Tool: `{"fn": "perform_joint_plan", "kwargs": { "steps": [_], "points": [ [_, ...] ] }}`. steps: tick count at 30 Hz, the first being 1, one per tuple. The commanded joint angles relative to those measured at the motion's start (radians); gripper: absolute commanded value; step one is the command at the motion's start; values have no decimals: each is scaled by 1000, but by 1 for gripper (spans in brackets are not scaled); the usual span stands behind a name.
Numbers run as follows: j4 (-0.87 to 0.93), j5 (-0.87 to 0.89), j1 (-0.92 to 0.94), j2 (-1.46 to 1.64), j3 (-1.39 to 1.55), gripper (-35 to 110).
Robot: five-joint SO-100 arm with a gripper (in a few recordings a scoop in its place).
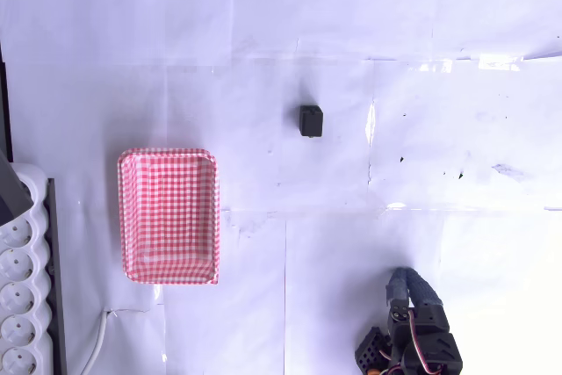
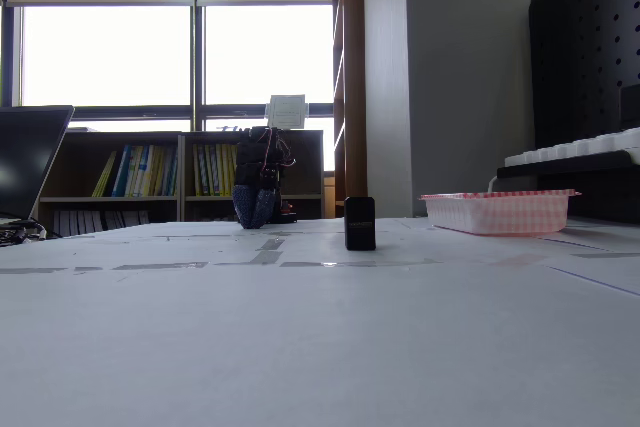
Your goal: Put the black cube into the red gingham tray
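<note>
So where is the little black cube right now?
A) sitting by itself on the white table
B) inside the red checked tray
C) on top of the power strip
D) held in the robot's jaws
A: in the overhead view the black cube sits alone on the white table, apart from the red gingham tray and far from the arm.

White paper-covered table (image 1: pixel 351 32), seams taped. White power strip (image 1: pixel 19 305) at 8 o'clock edge in overhead view, cable (image 1: pixel 98 340) trailing beside. Laptop (image 2: pixel 28 162) at 9 o'clock in fixed view; bookshelf (image 2: pixel 150 172) and windows (image 2: pixel 110 52) behind.
</note>
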Motion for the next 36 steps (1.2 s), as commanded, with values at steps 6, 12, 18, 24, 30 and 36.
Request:
{"fn": "perform_joint_plan", "kwargs": {
  "steps": [6,12,18,24,30,36],
  "points": [
    [40,17,-9,-17,11,1],
    [40,17,-9,-17,11,1],
    [40,17,-9,-17,11,1],
    [40,17,-9,-17,11,1],
    [43,43,-11,-17,11,1],
    [49,94,-41,-17,11,1]
  ]
}}
